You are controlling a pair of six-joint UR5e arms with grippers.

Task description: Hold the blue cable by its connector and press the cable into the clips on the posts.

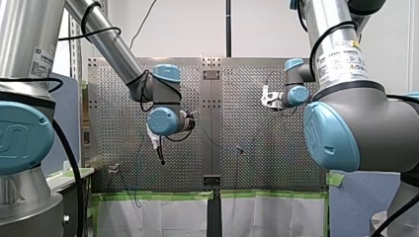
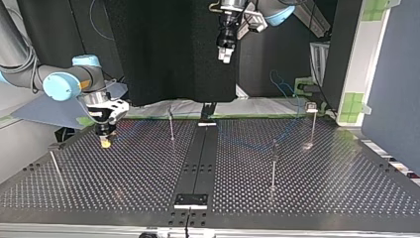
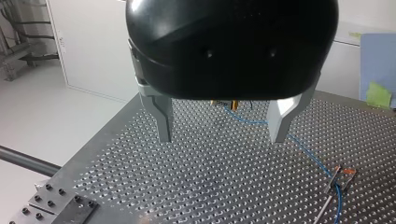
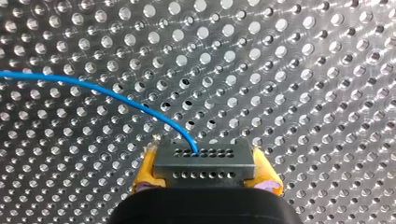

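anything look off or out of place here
Nothing clearly wrong. My right end effector grips the connector squarely, and the cable leaves it in a smooth curve. Only the post at the top view's left seems to lean, which may just be perspective.

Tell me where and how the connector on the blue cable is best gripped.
Grip the connector by its two narrow ends, coming from the back, opposite the face where the blue cable leaves. It is a flat-sided rectangular block, so pads likely seat squarely there and the cable stays free to bend. My right gripper holds it that way, yellow pads on either end.
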